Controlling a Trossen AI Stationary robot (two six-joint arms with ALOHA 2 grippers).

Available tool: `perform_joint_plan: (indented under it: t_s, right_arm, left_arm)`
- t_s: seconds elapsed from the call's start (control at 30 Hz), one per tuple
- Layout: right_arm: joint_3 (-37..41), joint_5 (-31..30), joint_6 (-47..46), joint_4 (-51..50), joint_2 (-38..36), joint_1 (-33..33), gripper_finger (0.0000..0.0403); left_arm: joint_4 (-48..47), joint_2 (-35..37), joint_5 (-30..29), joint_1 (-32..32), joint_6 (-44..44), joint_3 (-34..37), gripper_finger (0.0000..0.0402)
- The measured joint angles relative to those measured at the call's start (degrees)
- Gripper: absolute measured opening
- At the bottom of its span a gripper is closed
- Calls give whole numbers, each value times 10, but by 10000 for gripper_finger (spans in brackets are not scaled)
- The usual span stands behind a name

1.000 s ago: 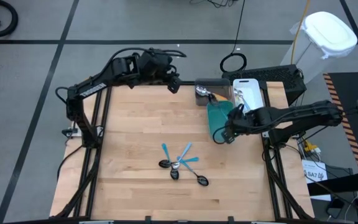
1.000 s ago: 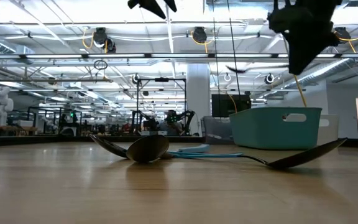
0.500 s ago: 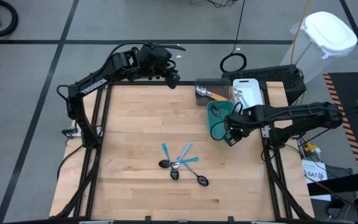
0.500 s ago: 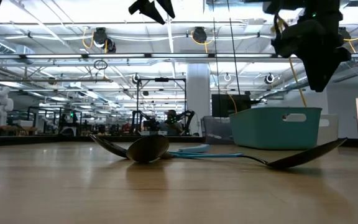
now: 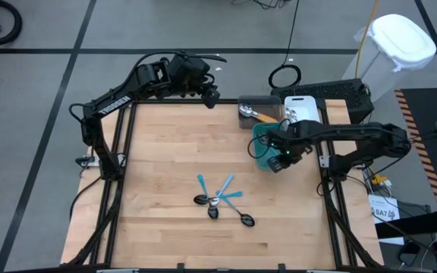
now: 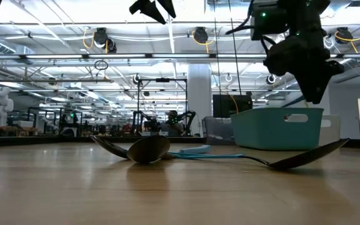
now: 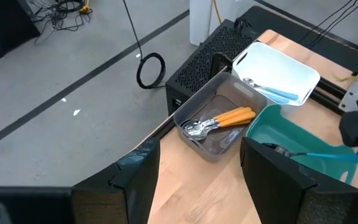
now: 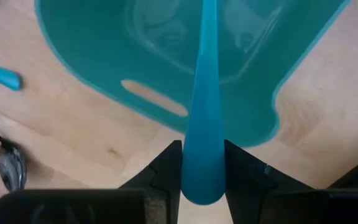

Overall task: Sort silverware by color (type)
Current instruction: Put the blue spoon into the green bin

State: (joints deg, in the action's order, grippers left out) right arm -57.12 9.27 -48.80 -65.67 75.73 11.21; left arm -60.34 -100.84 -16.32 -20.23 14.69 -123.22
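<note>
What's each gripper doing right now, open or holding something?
Left gripper: open, empty, at the table's far edge.
Right gripper: shut on a light-blue utensil over the teal bin.

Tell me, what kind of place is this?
Probably a robotics lab or workshop. A wooden table carries two robot arms sorting silverware into bins, such as the teal bin. Behind it a large hall shows ceiling lights, metal frames and another robot arm.
</note>
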Motion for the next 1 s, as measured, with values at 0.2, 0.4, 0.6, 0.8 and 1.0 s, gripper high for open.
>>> perform_joint_plan:
  t_s: [0.2,0.4,0.6,0.8,1.0]
  right_arm:
    - [0,0,0,12,2,22,85]
    - [0,-3,29,21,7,38,90]
    - [0,-3,42,30,25,46,94]
    - [0,-2,45,40,49,46,95]
    - [0,-7,45,46,61,46,101]
  left_arm:
    - [-1,0,0,0,-12,0,220]
    - [0,-3,0,0,-21,0,220]
    - [-4,-5,0,0,-21,0,220]
    - [-8,-5,0,0,-15,0,220]
    - [-12,-5,0,0,-11,0,220]
